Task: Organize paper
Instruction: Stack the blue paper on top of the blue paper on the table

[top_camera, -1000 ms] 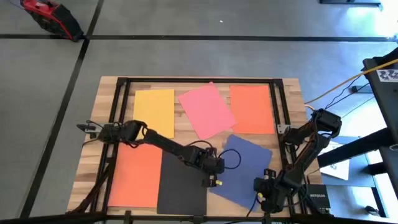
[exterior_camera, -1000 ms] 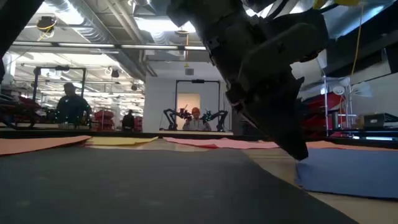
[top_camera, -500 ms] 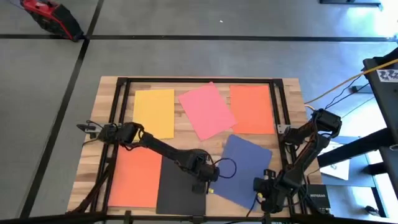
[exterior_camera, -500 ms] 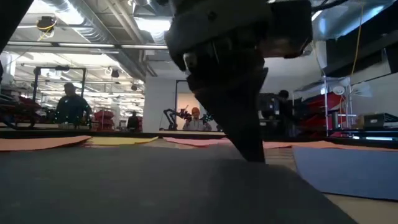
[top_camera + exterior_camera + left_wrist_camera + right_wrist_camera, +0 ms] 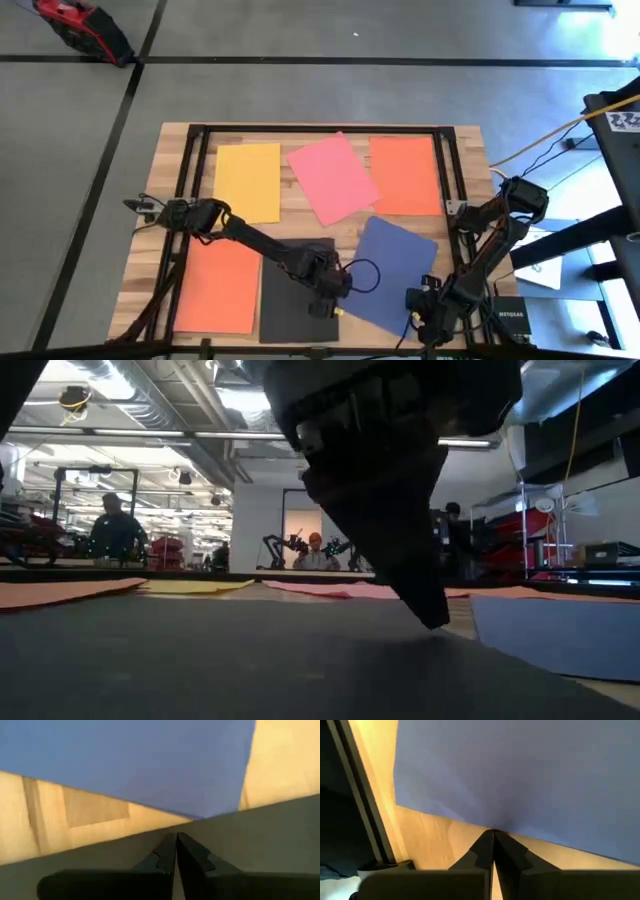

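Table mostly covered with flat sheets, nothing tall on it. Bare wood shows in narrow strips between the yellow sheet (image 5: pixel 248 181), pink sheet (image 5: pixel 333 177) and far orange sheet (image 5: pixel 405 175), and a wider patch between the pink sheet and the black sheet (image 5: pixel 297 291). Black frame rails (image 5: pixel 320 129) run along the far edge and down both sides, boxing in the work area. Left arm stretches diagonally across the near orange sheet (image 5: pixel 219 286), its left gripper (image 5: pixel 325 306) low over the black sheet's right part, fingers pressed together, blocking that lane. Right gripper (image 5: pixel 418 303), fingers together, sits at the dark blue sheet (image 5: pixel 385 275) near corner; right arm occupies the table's right edge.
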